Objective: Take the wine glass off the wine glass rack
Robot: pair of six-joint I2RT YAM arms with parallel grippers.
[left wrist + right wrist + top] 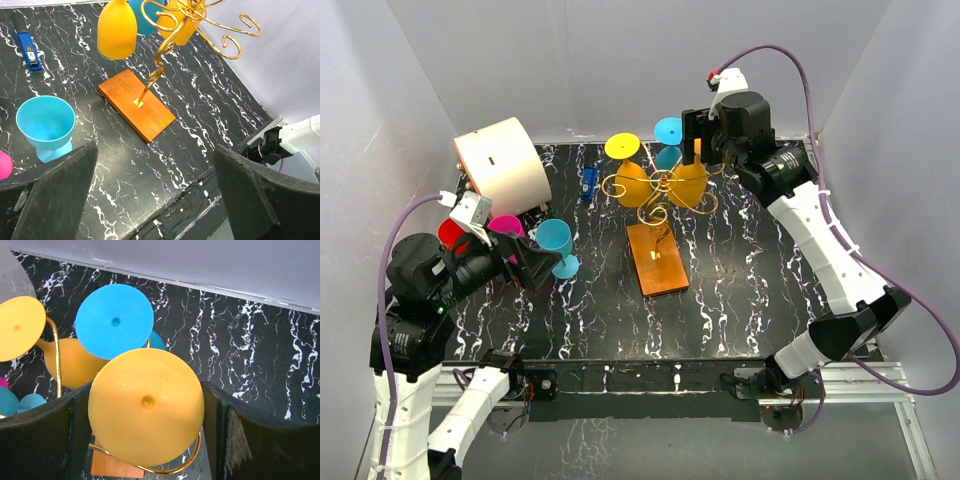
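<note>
Wine glass, orange, hangs on the rack, foot clamped by right gripper.

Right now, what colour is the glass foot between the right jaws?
Orange-yellow round foot; clearest in right wrist view.

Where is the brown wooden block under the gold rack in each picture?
Top view: wooden block near the picture's middle.
Left wrist: above centre, lying slantwise.
Right wrist: just a corner at the bottom edge, under the orange glass foot.
Shared landmark: the gold wire rising from it.
</note>
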